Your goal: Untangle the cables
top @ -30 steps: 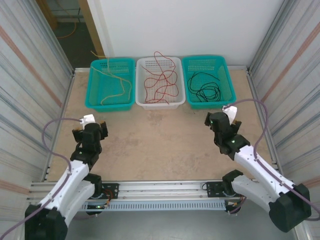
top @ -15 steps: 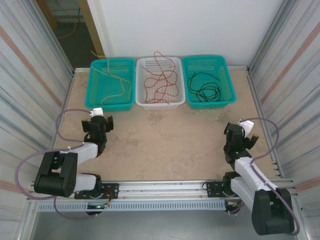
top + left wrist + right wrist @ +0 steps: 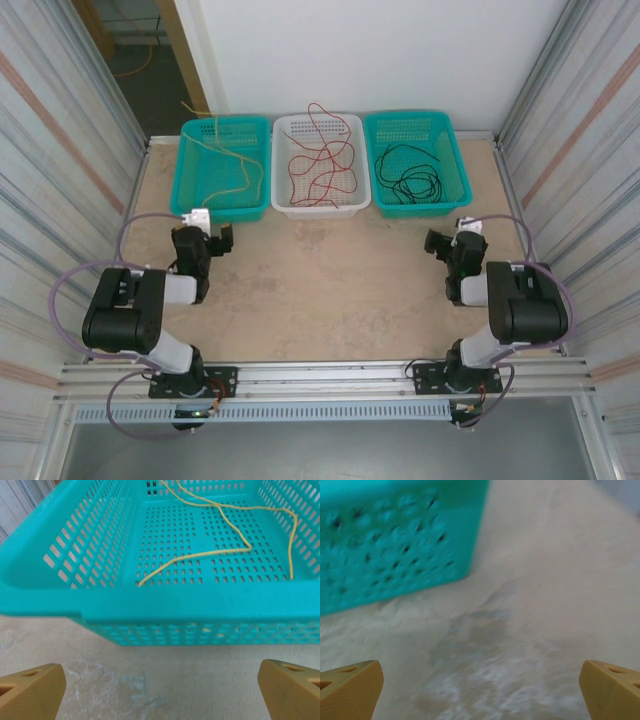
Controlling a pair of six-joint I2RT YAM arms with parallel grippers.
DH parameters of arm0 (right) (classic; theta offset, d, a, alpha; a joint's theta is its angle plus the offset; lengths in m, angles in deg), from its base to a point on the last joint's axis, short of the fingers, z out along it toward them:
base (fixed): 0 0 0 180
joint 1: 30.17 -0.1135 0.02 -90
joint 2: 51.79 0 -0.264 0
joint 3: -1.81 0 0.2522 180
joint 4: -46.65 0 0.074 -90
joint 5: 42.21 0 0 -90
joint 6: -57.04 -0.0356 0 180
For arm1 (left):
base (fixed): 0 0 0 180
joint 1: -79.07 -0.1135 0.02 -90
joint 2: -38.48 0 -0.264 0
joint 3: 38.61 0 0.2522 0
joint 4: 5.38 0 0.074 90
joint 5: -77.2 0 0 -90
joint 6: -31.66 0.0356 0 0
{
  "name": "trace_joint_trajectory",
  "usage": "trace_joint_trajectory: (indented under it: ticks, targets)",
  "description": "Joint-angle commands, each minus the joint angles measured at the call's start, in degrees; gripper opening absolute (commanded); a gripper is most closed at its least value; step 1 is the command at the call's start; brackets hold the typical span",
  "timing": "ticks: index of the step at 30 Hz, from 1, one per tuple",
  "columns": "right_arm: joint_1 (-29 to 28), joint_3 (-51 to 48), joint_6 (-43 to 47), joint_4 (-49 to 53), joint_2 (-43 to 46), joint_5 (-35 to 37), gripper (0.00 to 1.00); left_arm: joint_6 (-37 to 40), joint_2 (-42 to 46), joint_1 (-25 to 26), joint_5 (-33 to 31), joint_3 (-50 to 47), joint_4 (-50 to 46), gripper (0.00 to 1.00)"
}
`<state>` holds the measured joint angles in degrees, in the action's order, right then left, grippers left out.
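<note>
Since 0.5 s ago both arms have folded in tighter. The left gripper now sits near the left teal basket, and the right gripper has swung in below the right teal basket. Both jaw pairs are spread wide w/ nothing between. The cables lie apart, one colour per bin: yellow cable in the left teal basket, one end over its far rim, red cable in the white basket, and black cable in the right teal one. Sorting looks done, prob. parking now, so retract slowly and keep fingers off the rims. The right wrist view is blurred, so clearance there is hard to judge.
</note>
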<state>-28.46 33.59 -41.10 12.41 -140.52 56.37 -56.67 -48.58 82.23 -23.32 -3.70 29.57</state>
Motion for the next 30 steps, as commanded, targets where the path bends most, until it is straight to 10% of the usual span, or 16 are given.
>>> trace_joint_trajectory:
  ticks: [1, 30]
  targets:
    - [-0.77, 3.97, 3.94, -3.54, -0.88, -4.27, 0.99, -0.26, 0.82, -0.94, 3.11, 1.35, -2.02, 0.99]
    - [0.23, 5.05, 3.06, 1.72, 0.55, -6.15, 0.99, 0.53, 0.48, -0.08, 2.09, 1.63, -1.77, 0.99]
